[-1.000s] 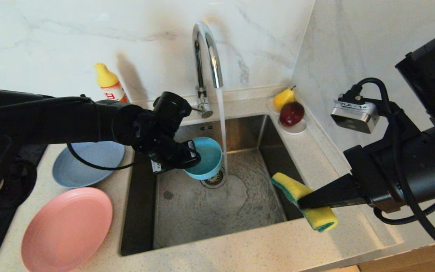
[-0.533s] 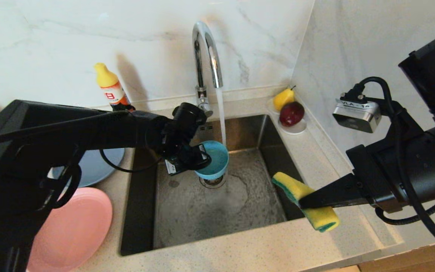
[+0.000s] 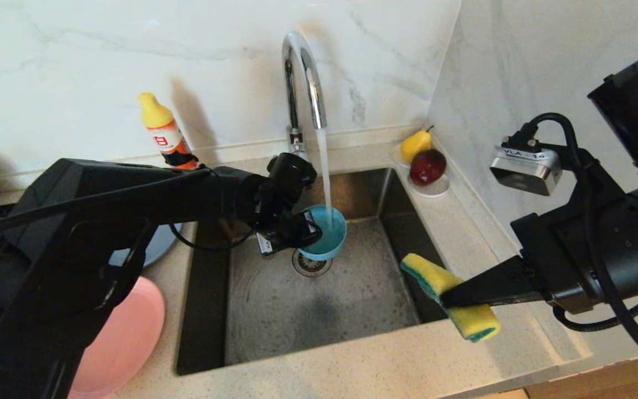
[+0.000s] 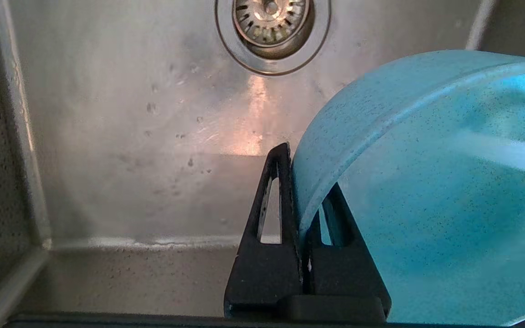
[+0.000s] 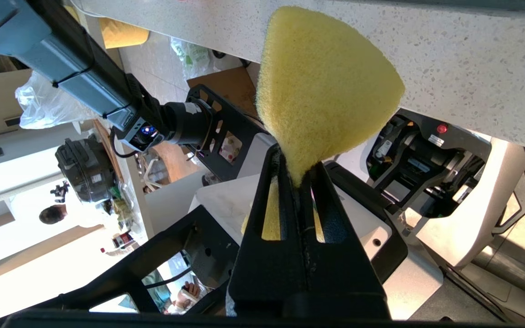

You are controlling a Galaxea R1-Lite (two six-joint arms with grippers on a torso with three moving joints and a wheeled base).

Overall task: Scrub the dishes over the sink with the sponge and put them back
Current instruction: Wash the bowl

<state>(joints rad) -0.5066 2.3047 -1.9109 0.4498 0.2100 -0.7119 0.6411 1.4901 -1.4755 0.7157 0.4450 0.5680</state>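
One matte teal bowl (image 3: pixel 324 237) hangs under the running stream from the tall chrome gooseneck tap (image 3: pixel 302 83), above the round strainer drain (image 4: pixel 271 27) of the brushed-steel sink (image 3: pixel 319 310). Its rim is pinched by the left gripper (image 4: pixel 306 200). Off right, over the speckled worktop (image 3: pixel 352 366) edge, the right gripper (image 5: pixel 295 182) clamps the yellow foam sponge (image 3: pixel 452 296).

Matte black arms, looping black cables, wedge-shaped slotted black fingers (image 5: pixel 269 214) — silver wrist camera (image 3: pixel 525 168) labelled "VLA-14"
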